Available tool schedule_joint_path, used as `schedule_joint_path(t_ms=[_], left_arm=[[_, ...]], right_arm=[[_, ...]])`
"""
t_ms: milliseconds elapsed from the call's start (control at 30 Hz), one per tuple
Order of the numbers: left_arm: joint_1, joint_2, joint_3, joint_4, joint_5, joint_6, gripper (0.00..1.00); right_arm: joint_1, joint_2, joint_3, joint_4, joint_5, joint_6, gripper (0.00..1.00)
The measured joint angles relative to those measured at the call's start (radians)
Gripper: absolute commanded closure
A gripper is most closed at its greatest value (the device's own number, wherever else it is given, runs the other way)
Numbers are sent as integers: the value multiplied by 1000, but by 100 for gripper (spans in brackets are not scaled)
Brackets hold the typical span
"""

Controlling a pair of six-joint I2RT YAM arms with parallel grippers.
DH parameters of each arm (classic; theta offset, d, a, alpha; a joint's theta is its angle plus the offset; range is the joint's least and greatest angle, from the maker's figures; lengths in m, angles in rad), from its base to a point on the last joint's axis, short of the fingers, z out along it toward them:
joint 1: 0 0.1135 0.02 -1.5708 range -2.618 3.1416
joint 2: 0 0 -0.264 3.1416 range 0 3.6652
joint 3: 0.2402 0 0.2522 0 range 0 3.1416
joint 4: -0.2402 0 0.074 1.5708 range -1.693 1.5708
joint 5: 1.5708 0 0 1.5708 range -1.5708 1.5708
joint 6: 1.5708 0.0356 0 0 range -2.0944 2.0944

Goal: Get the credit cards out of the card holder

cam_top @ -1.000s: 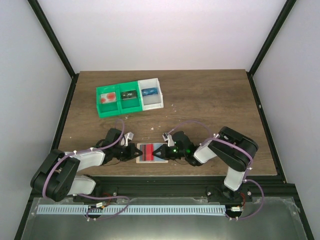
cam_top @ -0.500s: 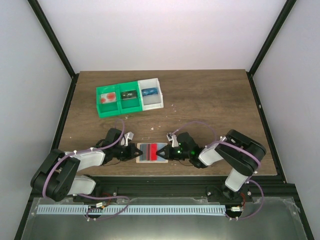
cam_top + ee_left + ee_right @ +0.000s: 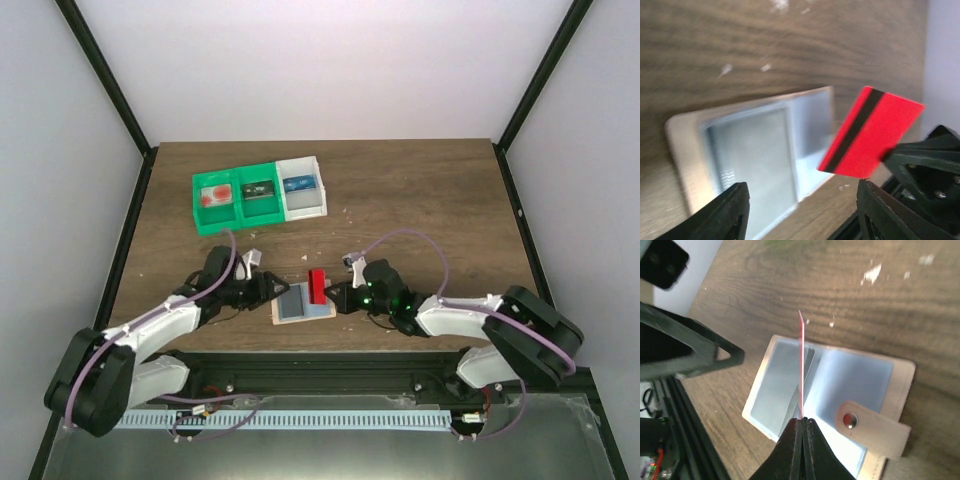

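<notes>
Right gripper [image 3: 801,422] was pinched shut on the red card [image 3: 801,370], which stood on edge just above the card holder [image 3: 855,375]. 0.5 s before, that card lay tucked in the holder's pocket, so it had now come free. Left gripper [image 3: 271,291] sat at the holder's left edge with its fingers spread wide (whether they pressed on the leather I could not tell). The holder lay open and flat, and I could make out no other card in its grey-blue pockets, so this looked like the last one to remove. Well beyond the holder, to its far left, the green and white trays [image 3: 232,226] held 3 more credit cards [image 3: 259,189]. The wooden table [image 3: 430,200] carried everything, with white walls [image 3: 320,70] and black frame posts [image 3: 105,75] around it.
</notes>
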Motion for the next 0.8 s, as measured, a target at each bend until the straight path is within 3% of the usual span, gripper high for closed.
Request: schedule_joint_path(t_ms=[167, 433, 800], left_arm=[[0, -102, 117, -57, 14, -37, 22], [0, -185, 225, -74, 110, -185, 29], [0, -270, 167, 8, 189, -367, 32]], right_arm=[[28, -121, 0, -28, 118, -209, 100], [155, -194, 10, 56, 335, -636, 99], [291, -173, 13, 116, 548, -920, 100]])
